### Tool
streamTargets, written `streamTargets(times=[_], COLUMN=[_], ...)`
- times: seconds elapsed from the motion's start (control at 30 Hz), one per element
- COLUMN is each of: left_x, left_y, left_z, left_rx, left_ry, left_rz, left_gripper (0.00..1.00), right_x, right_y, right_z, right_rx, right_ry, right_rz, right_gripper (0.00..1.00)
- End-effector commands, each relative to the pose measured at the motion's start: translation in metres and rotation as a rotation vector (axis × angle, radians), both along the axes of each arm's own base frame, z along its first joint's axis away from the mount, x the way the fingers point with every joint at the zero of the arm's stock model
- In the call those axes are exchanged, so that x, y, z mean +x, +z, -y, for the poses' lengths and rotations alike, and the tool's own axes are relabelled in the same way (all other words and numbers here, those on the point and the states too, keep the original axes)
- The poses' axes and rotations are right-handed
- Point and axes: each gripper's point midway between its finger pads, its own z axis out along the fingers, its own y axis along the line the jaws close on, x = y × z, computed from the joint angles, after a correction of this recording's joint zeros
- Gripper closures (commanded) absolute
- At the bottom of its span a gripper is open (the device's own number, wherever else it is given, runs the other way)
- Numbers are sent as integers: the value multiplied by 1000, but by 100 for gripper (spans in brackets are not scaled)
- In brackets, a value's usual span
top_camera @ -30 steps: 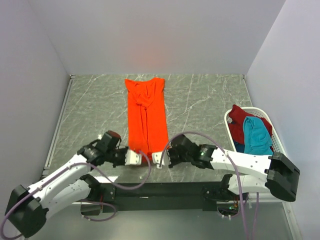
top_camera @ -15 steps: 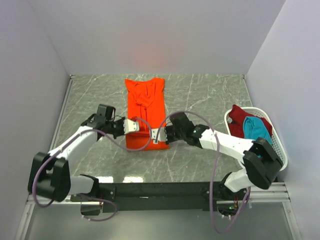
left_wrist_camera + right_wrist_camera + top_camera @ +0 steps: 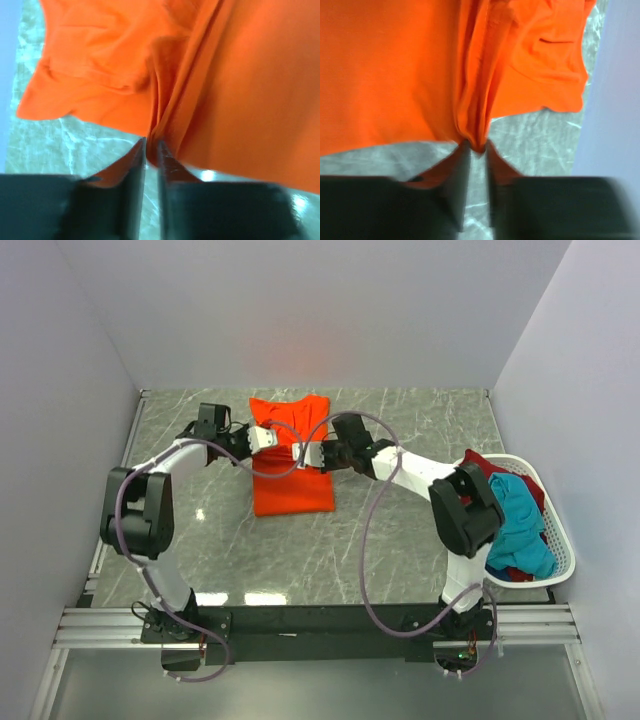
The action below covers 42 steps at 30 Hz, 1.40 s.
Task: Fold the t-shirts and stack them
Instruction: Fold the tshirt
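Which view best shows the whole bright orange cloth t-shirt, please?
The top external view: the bright orange cloth t-shirt shows its full outline on the grey marbled table. Both wrist views show only close-up bunched folds of it.

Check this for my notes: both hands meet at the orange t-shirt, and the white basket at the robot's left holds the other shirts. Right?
No: the white basket sits at the robot's right, not left, as the top view shows. The left hand and right hand do meet at the orange t-shirt, and the basket does hold the other shirts.
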Motion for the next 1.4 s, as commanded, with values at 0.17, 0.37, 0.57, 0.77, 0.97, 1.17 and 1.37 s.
streamTargets(times=[0.17, 0.37, 0.57, 0.77, 0.97, 1.17, 1.37], left_x=[22, -60, -129, -151, -150, -142, -139], left_y=[34, 27, -10, -34, -53, -65, -71], left_z=[-8, -7, 2, 7, 10, 10, 12], left_rx=[-77, -92, -74, 3, 43, 63, 77], left_ry=[68, -39, -153, -260, -277, -274, -272], left_rz=[78, 3, -74, -7, 0, -21, -40], left_gripper=[42, 47, 44, 40, 40, 42, 54], right_x=[27, -46, -107, -115, -108, -112, -125], right_y=[43, 41, -3, -30, -58, -67, -76], right_z=[10, 15, 9, 0, 1, 0, 8], right_rx=[58, 56, -17, -59, -103, -118, -140], right_ry=[-99, -36, 70, 106, 93, 108, 122], right_rz=[89, -24, -89, -94, -98, -121, -142], right_gripper=[46, 51, 59, 58, 57, 58, 57])
